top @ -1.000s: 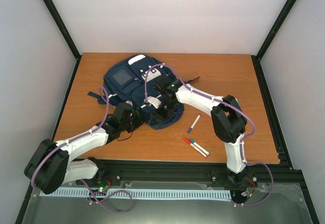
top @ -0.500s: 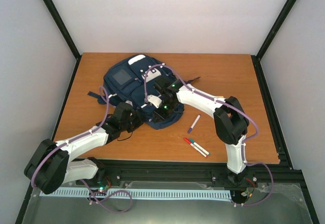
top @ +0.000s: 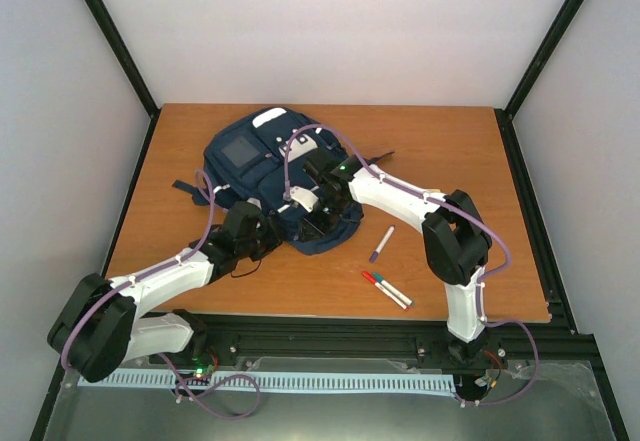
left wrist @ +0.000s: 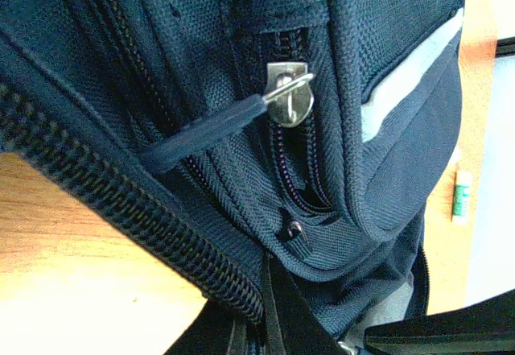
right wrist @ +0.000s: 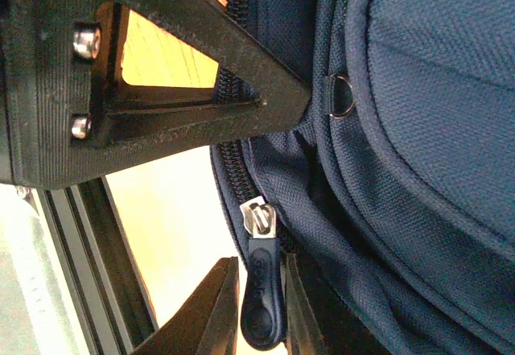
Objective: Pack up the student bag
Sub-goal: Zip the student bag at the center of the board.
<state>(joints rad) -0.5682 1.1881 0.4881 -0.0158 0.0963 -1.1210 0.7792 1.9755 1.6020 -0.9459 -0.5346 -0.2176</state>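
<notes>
Pinching a zipper pull (right wrist: 259, 307) on the student bag (top: 240, 161), right gripper (right wrist: 261, 268) narrow; left gripper (top: 268, 236) closed; label (top: 270, 117) illegible.

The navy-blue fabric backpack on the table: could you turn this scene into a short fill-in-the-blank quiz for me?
1. The navy-blue fabric backpack lies on a ___ table.
2. ___ slim marker pens lie on the table beside it.
3. In the right wrist view, a navy pull is attached to a silver ___ slider.
Missing words: wooden; three; zipper.
</notes>
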